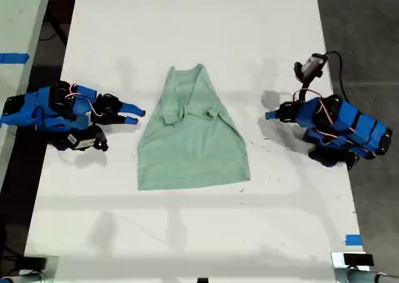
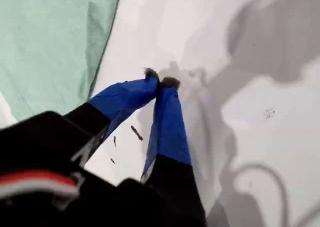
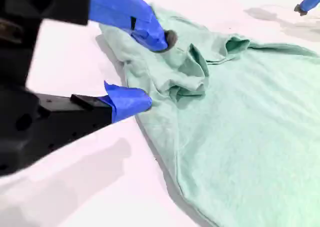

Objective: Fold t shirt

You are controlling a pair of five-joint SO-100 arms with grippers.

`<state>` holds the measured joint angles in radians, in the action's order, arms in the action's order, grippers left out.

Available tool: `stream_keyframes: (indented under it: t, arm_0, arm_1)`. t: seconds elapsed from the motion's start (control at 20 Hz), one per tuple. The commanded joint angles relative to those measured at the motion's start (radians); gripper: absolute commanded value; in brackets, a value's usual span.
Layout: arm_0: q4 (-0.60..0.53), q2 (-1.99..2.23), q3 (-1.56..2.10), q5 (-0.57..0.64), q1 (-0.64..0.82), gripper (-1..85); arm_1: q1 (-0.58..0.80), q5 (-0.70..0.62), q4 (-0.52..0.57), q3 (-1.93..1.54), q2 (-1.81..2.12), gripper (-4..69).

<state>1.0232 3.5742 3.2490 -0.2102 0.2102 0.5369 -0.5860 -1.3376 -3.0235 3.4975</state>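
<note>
Exterior view: the t shirt (image 1: 192,136) lies flat mid-tabletop (image 1: 187,33), sleeves folded inward, between 2 blue arms, touching neither.

First wrist view: my first gripper (image 2: 161,81) has its jaws clenched, tips meeting over bare tabletop beside the shirt's edge.

Second wrist view: my second gripper (image 3: 150,69) has its jaws released beside the bunched sleeve (image 3: 192,72), grasping nothing.
</note>
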Motion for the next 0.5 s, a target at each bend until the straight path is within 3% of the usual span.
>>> stream_keyframes:
  t: [0.0, 0.35, 0.45]
  arm_0:
    - [-0.002, 0.006, 0.044, 0.091, 0.334, -0.2]
    - [-0.002, 0.006, 0.044, 0.087, 0.331, -0.2]
    - [-0.002, 0.006, 0.044, 0.089, 0.339, -0.2]
  arm_1:
    - [0.014, 0.094, -0.046, -0.058, 0.015, 2.3]
    - [0.018, 0.100, -0.044, -0.031, 0.012, 2.2]
    - [-0.092, 0.222, -0.063, 0.100, -0.037, 2.2]
